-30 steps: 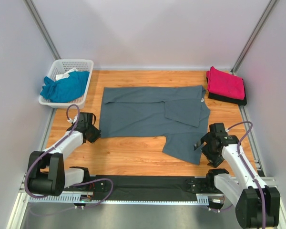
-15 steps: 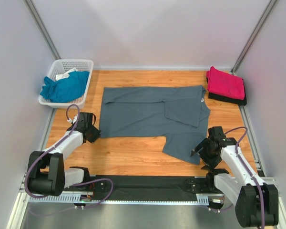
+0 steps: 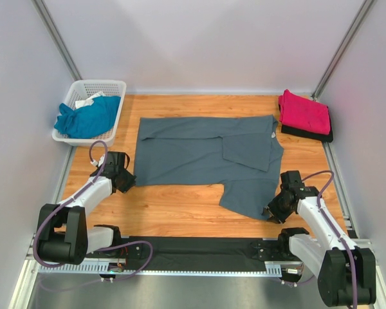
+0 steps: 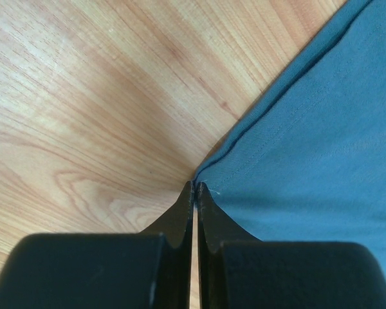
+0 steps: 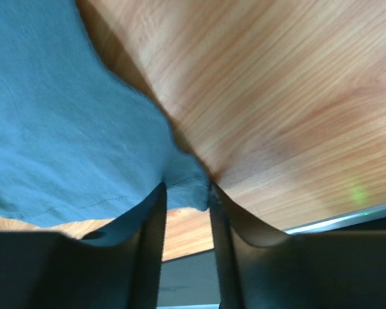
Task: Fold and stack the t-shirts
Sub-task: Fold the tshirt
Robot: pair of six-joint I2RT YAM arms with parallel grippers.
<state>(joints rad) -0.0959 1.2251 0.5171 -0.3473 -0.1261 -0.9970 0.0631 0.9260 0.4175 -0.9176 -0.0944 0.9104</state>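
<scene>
A large slate-grey t-shirt (image 3: 199, 151) lies spread flat on the wooden table, one sleeve folded in at the right. My left gripper (image 3: 130, 181) is at its near left corner. In the left wrist view the jaws (image 4: 196, 187) are shut, and the hem corner of the grey shirt (image 4: 309, 129) runs into their tips. My right gripper (image 3: 269, 211) is at the shirt's near right corner. There the half-closed fingers (image 5: 186, 190) straddle the corner of the grey cloth (image 5: 58, 129), a gap still between them. A folded magenta-pink t-shirt (image 3: 303, 111) lies at the back right. A teal-blue t-shirt (image 3: 87, 119) is bunched in the basket.
The white lattice basket (image 3: 109, 85) stands at the back left against the wall. Under the pink shirt lies a folded black garment (image 3: 309, 134). A black strip (image 3: 199, 248) runs along the near edge between the arm bases. Grey walls close in three sides.
My right gripper has dropped down and left onto the shirt's near right corner, and its jaws have narrowed from wide open. The left arm has not moved.
</scene>
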